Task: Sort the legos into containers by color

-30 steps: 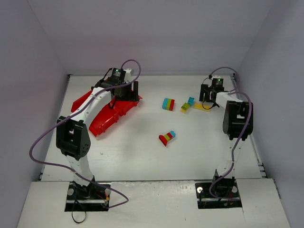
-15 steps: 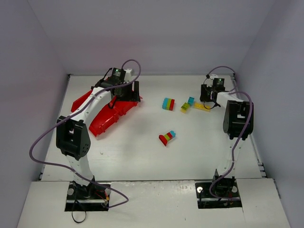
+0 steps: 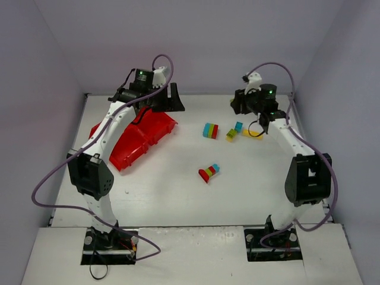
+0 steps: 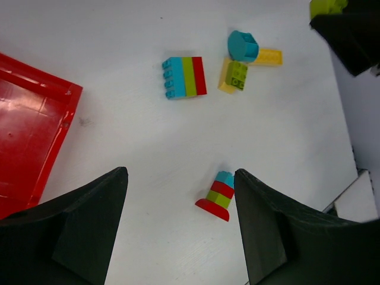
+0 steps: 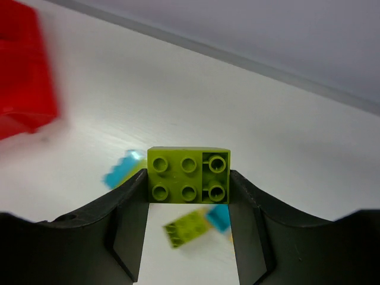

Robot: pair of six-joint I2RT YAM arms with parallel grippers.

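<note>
The red tray point(image 3: 133, 139) lies at the back left; its corner shows in the left wrist view point(image 4: 29, 119). My left gripper point(image 3: 176, 100) is open and empty, raised past the tray's right end point(image 4: 181, 225). My right gripper point(image 3: 236, 105) is shut on a lime green brick point(image 5: 189, 176) and holds it in the air above the table. On the table lie a teal-green-red stack point(image 3: 211, 130) point(image 4: 184, 77), a teal, yellow and green cluster point(image 3: 237, 130) point(image 4: 243, 59), and a red-green-red-teal stack point(image 3: 208, 172) point(image 4: 217, 196).
Grey walls close in the back and both sides of the white table point(image 3: 178, 178). The right gripper's fingers point(image 4: 350, 29) show at the top right of the left wrist view. The cluster below the held brick is blurred in the right wrist view point(image 5: 187, 228).
My left gripper has risen off the tray's end and swung right; the tray has settled flat. My right gripper has lifted from the cluster and moved left with the lime brick.
</note>
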